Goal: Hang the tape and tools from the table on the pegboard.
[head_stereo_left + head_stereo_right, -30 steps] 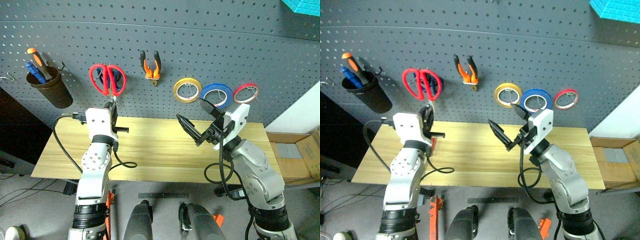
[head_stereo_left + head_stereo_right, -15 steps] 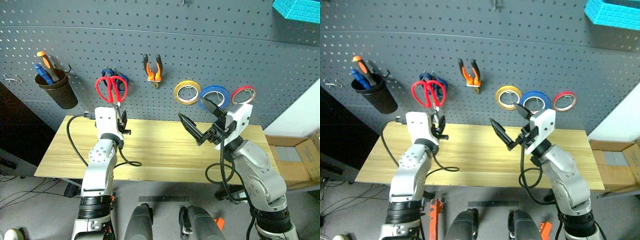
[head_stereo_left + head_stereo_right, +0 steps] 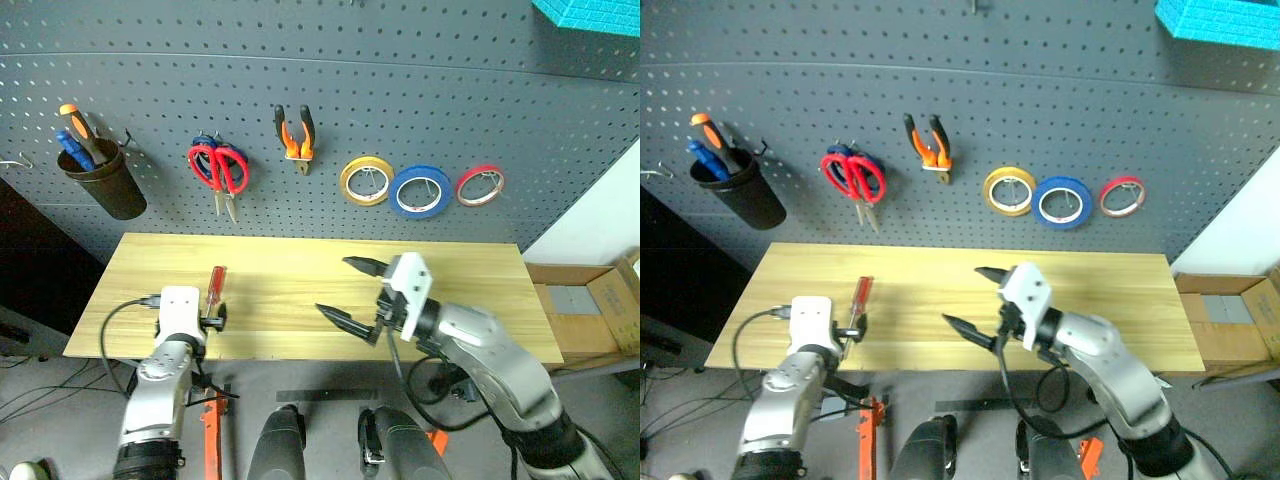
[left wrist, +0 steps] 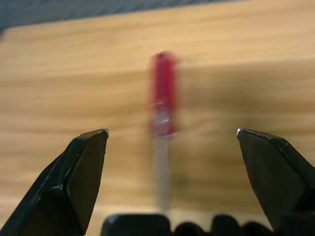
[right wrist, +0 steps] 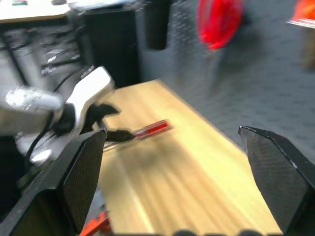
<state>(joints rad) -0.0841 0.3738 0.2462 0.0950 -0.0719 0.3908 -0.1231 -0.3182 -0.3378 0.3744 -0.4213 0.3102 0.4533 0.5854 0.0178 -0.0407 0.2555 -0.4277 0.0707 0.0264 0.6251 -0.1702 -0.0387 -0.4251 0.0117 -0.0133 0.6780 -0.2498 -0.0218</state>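
Observation:
On the pegboard (image 3: 450, 90) hang the red-handled scissors (image 3: 222, 168), the orange-and-black pliers (image 3: 297, 133) and the blue tape (image 3: 420, 190). A small red-handled screwdriver (image 3: 215, 282) lies on the light wooden table (image 3: 470, 290) near its front left, with its shaft towards my left gripper. My left gripper (image 4: 171, 132) is low at the table's front edge, open, and the screwdriver (image 4: 162, 103) lies just ahead between its fingertips, untouched. My right gripper (image 3: 332, 285) hovers open and empty over the middle of the table, pointing left.
A yellow tape roll (image 3: 364, 180) and a red one (image 3: 480, 185) flank the blue tape. Blue-handled scissors hang behind the red ones. A dark cup (image 3: 100, 182) at the board's left holds orange and blue screwdrivers. Cardboard boxes (image 3: 585, 310) stand right of the table.
My left gripper opened and let go of the red scissors, which stay on the board, then sank to the table's front edge behind the screwdriver. My right gripper dropped and swung left.

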